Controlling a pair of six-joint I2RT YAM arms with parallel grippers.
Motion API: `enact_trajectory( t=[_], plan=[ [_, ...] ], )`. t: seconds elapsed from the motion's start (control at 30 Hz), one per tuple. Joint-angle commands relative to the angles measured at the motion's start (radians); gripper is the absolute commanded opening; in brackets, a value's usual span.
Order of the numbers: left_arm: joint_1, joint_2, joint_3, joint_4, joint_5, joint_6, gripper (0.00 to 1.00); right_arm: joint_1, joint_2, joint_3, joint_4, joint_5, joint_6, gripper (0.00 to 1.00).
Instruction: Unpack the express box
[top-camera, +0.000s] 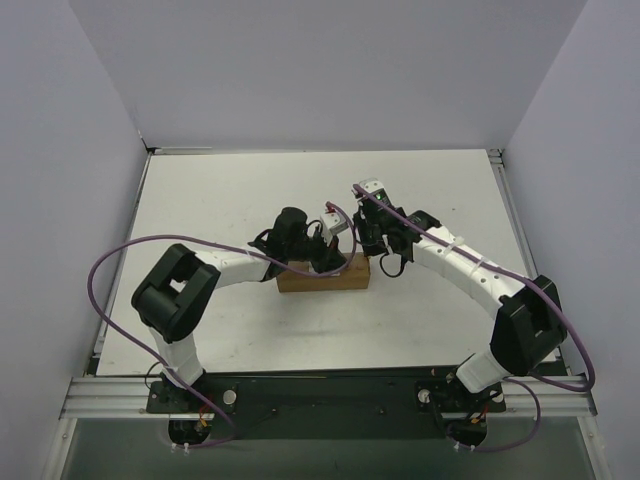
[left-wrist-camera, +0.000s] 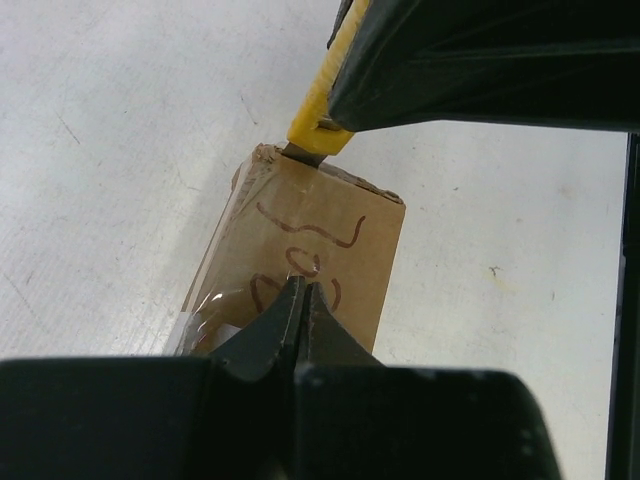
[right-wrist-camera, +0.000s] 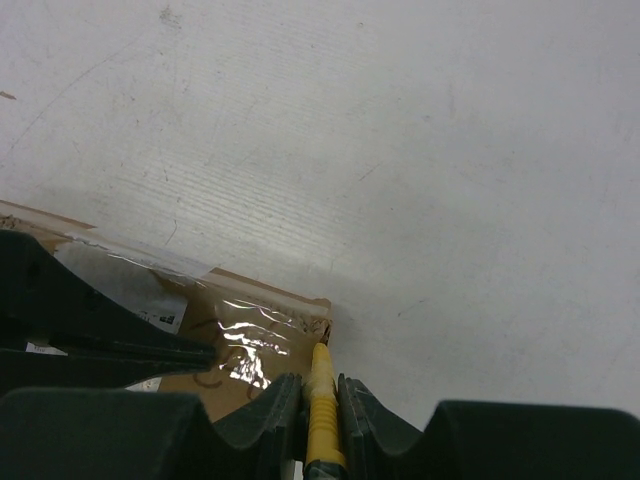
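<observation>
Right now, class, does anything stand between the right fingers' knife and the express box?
Nothing visible does. The yellow knife in the right fingers has its blade at the end edge of the express box; the shut left fingers sit over its top.

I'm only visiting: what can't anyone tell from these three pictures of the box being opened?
Top view: the left arm and right arm cover much of the top of the express box.
Left wrist view: the blade tip of the utility knife vanishes at the box's far edge; the left hand hides part of the brown scribble.
Right wrist view: the label print is too small, half under the left hand.
Contents: hidden, the box looks taped shut.
</observation>
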Motion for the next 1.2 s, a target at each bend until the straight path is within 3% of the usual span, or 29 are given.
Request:
enact_trajectory(
  t=[0.0,0.07,0.1,0.13,0.23,0.47,0.7,0.83,1.03,1.17],
  plan=[
    [0.003,0.03,-0.011,-0.033,-0.075,-0.03,0.0,0.021,-0.035,-0.036,0.016,-0.008,0.025,0.0],
    [0.01,-0.002,-0.008,-0.05,-0.043,-0.044,0.0,0.02,-0.025,-0.047,0.048,-0.013,0.009,0.0],
    [0.027,-0.016,-0.009,-0.056,-0.027,-0.05,0.05,0.015,-0.019,-0.04,0.077,-0.019,0.005,0.0],
    [0.038,-0.036,-0.015,-0.058,-0.003,-0.069,0.2,0.015,-0.006,-0.024,0.091,-0.026,0.002,0.0],
    [0.076,-0.128,-0.061,-0.014,0.094,-0.045,0.41,0.013,0.033,0.035,0.11,-0.045,-0.012,0.0],
    [0.027,-0.185,-0.074,-0.029,0.05,0.155,0.62,0.01,0.122,0.12,0.129,-0.057,-0.011,0.0],
    [-0.006,-0.161,-0.14,0.057,-0.099,0.259,0.64,0.0,0.173,0.166,0.148,-0.091,-0.008,0.0],
    [-0.006,-0.116,-0.156,0.102,-0.249,0.264,0.58,-0.005,0.169,0.174,0.133,-0.097,-0.003,0.0],
    [-0.005,-0.065,-0.156,0.155,-0.3,0.217,0.46,-0.005,0.161,0.183,0.071,-0.097,-0.003,0.0],
    [-0.005,-0.049,-0.153,0.16,-0.288,0.181,0.43,-0.006,0.158,0.201,0.031,-0.094,-0.001,0.0]
  ],
)
